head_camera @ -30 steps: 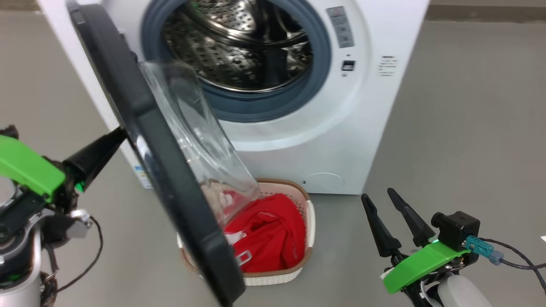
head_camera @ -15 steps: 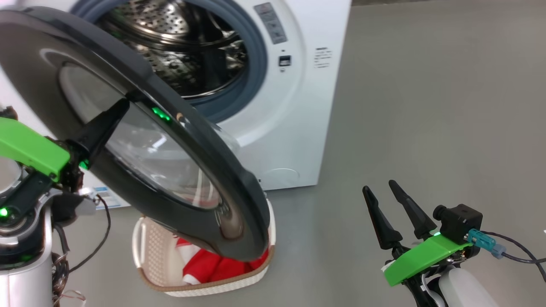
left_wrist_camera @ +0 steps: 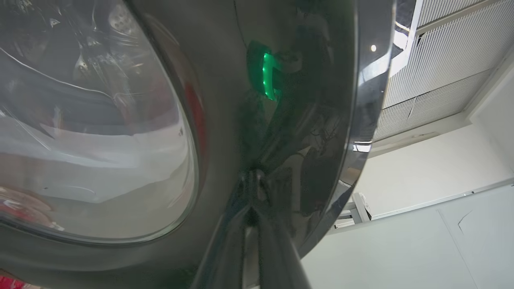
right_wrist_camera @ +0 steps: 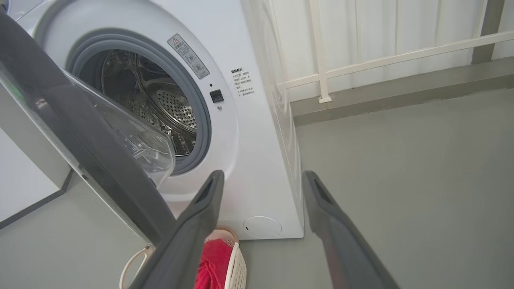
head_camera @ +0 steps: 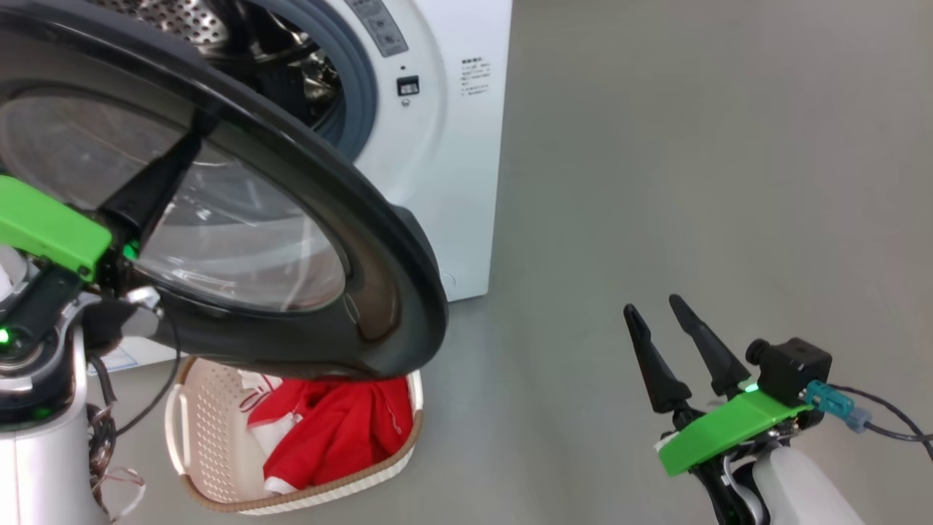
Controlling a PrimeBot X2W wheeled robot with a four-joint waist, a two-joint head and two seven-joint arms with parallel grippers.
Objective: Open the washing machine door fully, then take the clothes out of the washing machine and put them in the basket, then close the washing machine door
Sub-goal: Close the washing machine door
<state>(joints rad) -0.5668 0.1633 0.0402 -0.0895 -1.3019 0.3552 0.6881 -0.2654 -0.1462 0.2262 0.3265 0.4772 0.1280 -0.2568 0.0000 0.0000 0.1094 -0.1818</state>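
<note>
Presses left gripper [head_camera: 191,146], fingers together, on washing machine door [head_camera: 393,292] at 1 o'clock, right gripper [head_camera: 651,304] spread; risks skidding off gloss.

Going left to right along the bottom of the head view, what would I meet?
Left arm's pale forearm → cream basket holding the red clothes → bare grey floor → right gripper, fingers open.

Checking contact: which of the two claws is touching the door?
The left claw: shut, its tips pressed on the door's black rim beside the glass. The right claw is open and hangs apart from it.
</note>
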